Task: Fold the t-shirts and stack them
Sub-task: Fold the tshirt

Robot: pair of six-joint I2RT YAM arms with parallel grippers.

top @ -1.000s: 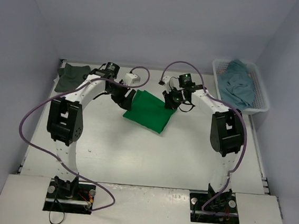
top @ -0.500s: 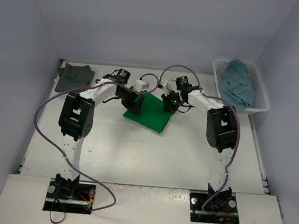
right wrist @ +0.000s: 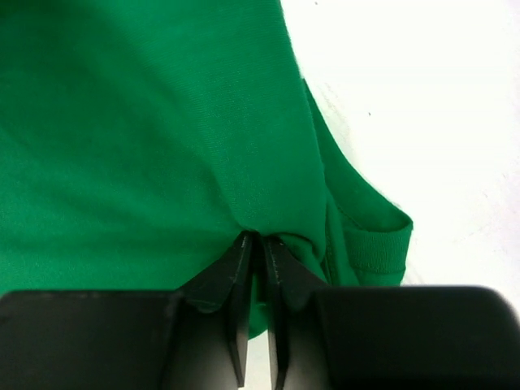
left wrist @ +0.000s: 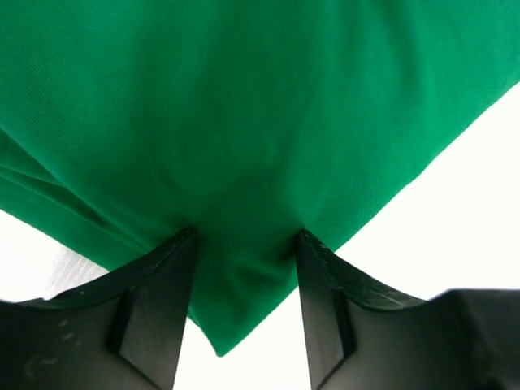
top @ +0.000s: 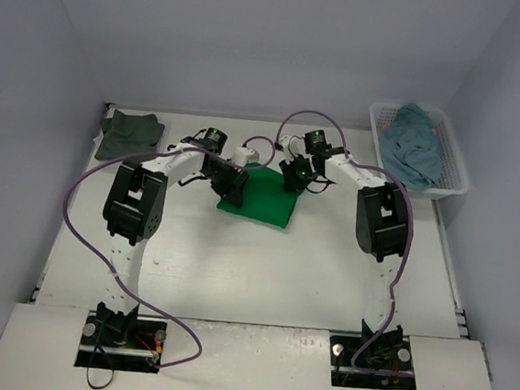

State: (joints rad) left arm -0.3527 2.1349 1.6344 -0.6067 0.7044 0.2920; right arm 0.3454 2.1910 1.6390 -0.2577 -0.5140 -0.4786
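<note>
Toward the far edge of the tabletop (top: 235, 266), midway between its sides, the bright green t-shirt (top: 268, 202) is laid folded. Its cloth is pinched by the right hand (right wrist: 258, 240). The left hand (left wrist: 246, 241) is held spread, a corner of the shirt lying between its fingers. A dark grey-green t-shirt (top: 128, 134) is seen at the far left corner, and a teal-blue t-shirt (top: 414, 145) in the basket (top: 456, 172) at the far right corner.

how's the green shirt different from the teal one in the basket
The green shirt lies folded flat on the table; the teal shirt sits crumpled in the white basket. The green shirt has the right gripper shut on its edge and the left gripper open over a corner; the teal shirt is untouched. Both are plain, single-colour cloth.
</note>
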